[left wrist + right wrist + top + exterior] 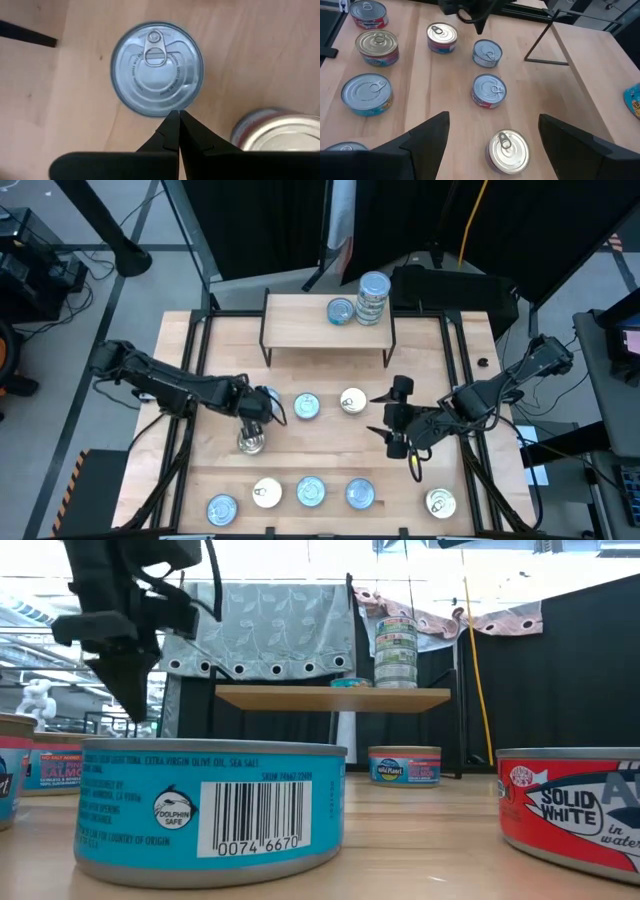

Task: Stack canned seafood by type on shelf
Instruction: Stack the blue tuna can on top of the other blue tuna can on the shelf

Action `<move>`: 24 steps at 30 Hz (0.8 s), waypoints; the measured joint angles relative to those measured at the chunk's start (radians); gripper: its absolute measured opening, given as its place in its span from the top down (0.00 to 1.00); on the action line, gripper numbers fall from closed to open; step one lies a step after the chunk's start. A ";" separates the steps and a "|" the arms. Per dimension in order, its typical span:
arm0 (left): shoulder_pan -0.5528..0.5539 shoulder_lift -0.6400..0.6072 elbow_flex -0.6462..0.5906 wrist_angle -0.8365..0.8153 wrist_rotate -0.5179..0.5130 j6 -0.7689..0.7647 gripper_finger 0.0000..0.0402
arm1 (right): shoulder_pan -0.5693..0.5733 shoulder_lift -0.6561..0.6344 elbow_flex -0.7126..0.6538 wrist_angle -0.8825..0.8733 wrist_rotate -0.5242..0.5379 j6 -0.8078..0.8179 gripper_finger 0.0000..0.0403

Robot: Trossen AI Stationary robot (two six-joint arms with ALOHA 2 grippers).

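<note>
The right gripper [384,413] is held with fingers spread beside a gold-lidded tin [353,401], likely for grasping. The left gripper [253,429], fingers clenched on nothing, is poised over a silver tin [250,442]. A stack of tins [372,298] is kept on the shelf [300,325].

left arm [165,385]: dark, near-black links joined by rounded joint housings, with a black cable running alongside
left hand [257,412]: black, with two slim fingers [169,135] that taper to narrow pointed tips; matte finish with straight edges
left hand base: broad flat black block behind the fingers
right arm [515,380]: same dark jointed build, thin black cables looping beside the links
right hand [397,417]: black, with two wide wedge-shaped fingers [427,135]; smooth, matte, angular outer faces
markings: no lettering or labels can be made out on either arm
</note>
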 joint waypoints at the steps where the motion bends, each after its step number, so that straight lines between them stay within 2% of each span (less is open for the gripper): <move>1: 0.016 -0.015 -0.024 0.024 0.009 0.005 1.00 | 0.000 0.000 0.000 -0.001 0.000 -0.001 0.26; 8: 0.089 -0.055 -0.125 0.128 0.056 -0.002 1.00 | 0.000 0.000 -0.001 -0.010 0.000 -0.028 0.26; 19: 0.095 -0.049 -0.153 0.146 0.049 -0.027 1.00 | 0.000 0.000 -0.001 -0.011 0.001 -0.045 0.26; 24: 0.095 -0.054 -0.210 0.224 0.033 -0.030 1.00 | 0.000 0.000 -0.001 -0.011 0.002 -0.045 0.26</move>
